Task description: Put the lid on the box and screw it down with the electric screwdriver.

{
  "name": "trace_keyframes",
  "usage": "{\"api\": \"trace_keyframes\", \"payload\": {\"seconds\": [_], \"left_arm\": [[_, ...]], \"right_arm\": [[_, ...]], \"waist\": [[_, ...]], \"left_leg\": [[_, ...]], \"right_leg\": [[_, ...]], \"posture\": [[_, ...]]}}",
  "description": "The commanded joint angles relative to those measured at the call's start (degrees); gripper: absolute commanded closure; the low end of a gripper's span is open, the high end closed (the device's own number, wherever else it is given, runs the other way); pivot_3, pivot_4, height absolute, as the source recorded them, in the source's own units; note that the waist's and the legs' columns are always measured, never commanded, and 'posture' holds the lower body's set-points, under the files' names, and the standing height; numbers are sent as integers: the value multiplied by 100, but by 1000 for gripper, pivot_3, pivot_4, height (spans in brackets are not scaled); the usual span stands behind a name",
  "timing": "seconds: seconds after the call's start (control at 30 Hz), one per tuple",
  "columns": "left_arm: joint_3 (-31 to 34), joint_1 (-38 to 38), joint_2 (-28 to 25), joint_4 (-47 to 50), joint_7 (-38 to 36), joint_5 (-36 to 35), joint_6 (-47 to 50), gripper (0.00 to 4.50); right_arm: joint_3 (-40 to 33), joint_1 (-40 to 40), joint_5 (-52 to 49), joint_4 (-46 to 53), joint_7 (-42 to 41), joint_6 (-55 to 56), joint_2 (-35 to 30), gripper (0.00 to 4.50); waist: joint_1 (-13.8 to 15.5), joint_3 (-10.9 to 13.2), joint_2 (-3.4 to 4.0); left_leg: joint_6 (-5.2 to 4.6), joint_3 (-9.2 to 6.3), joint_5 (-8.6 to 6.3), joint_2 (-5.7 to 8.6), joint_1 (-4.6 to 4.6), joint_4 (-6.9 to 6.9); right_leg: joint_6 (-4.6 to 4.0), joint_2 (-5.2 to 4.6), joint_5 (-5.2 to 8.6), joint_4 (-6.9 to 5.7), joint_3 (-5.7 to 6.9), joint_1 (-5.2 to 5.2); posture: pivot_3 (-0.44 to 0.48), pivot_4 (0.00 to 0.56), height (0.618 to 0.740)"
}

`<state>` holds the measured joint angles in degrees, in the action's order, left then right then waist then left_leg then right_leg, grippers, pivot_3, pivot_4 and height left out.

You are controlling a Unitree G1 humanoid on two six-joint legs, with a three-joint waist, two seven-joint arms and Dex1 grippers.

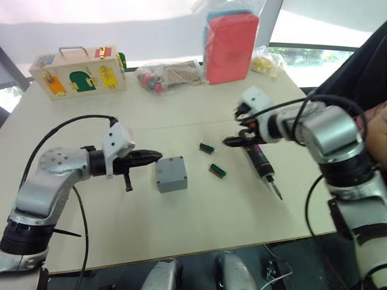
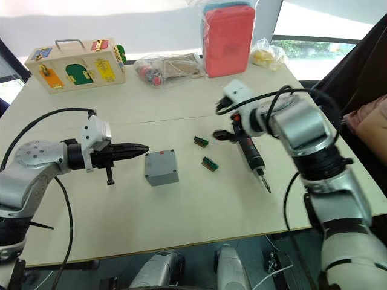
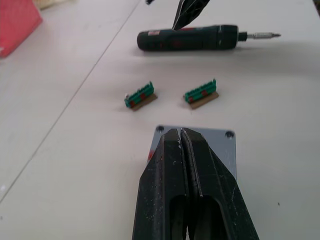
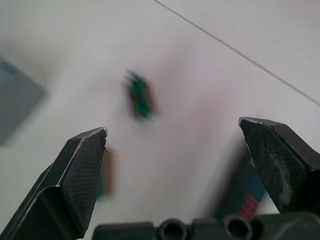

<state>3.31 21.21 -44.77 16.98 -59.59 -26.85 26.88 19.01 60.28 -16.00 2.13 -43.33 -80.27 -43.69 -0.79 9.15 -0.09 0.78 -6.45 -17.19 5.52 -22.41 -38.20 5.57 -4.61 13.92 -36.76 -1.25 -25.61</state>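
The grey box (image 1: 172, 182) stands in the middle of the table, and the lid (image 1: 170, 165) with corner screw holes appears to lie on top of it. My left gripper (image 1: 155, 156) is shut and empty, its tip just left of the box and over the lid's edge (image 3: 222, 146) in the left wrist view. The electric screwdriver (image 1: 261, 163) lies flat on the table to the right, bit toward the front edge. My right gripper (image 4: 175, 145) is open and empty, hovering over the screwdriver's rear end (image 2: 243, 140).
Two small green connector blocks (image 1: 207, 148) (image 1: 217, 171) lie between the box and the screwdriver. At the back stand a wooden latch box (image 1: 78, 72), plastic bags (image 1: 166, 75) and a red pouch (image 1: 231, 45). A person's arm (image 1: 376, 124) is at the right edge.
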Motion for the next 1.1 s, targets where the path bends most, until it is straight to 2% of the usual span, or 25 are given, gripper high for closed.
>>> {"api": "trace_keyframes", "payload": {"seconds": [0.03, 0.23, 0.33, 0.5, 0.9, 1.0, 1.1], "left_arm": [[-87, 76, 108, 22, 14, 23, -186, 4500], [-214, 94, 319, -75, 63, 118, -409, 4500], [-237, 51, 367, 26, 23, 100, -468, 4500], [-218, -35, 362, 93, -1, 116, -526, 4500], [-220, -91, 453, 195, 195, 161, -506, 4500], [-217, -113, 451, 202, 226, 173, -511, 4500], [-252, -64, 469, 203, 267, 168, -481, 4500]], "right_arm": [[323, 450, -232, -309, -307, -672, -343, 18], [1282, 993, -524, -1037, -615, -1220, -750, 18], [1702, 1129, -684, -1610, -736, -1223, -716, 18], [1990, 1121, -705, -2209, -762, -1223, -465, 18], [2355, 912, -397, -2871, -702, -825, 150, 18], [2373, 909, -359, -2936, -698, -872, 229, 599], [2336, 901, -273, -3034, -630, -891, 326, 1537]], "waist": [[-27, 0, 0], [-3, 1, 1], [20, 1, 0], [12, 1, 0], [11, -1, -3], [5, -2, -6], [4, -2, -6]], "left_leg": [[0, 2, 0, -3, 0, 2], [1, 10, 0, -7, -2, 6], [-1, 9, 0, -5, -2, 2], [-1, 8, -1, -5, -3, 3], [0, 8, 0, -4, -3, 1], [0, 8, 0, -4, -1, -3], [0, 6, 0, -4, 0, -3]], "right_leg": [[0, 4, 0, 0, -1, -2], [0, 6, 0, -3, -7, -11], [0, 4, 0, 1, -7, -5], [0, 3, 0, 6, -6, -4], [0, 4, 0, -1, -3, -7], [1, 4, -1, -2, -3, -4], [1, 5, 0, -8, -3, -4]], "posture": [[0, 150, 740], [0, 150, 740], [0, 150, 740], [0, 150, 740], [0, 150, 740], [0, 150, 740], [0, 150, 740]]}}
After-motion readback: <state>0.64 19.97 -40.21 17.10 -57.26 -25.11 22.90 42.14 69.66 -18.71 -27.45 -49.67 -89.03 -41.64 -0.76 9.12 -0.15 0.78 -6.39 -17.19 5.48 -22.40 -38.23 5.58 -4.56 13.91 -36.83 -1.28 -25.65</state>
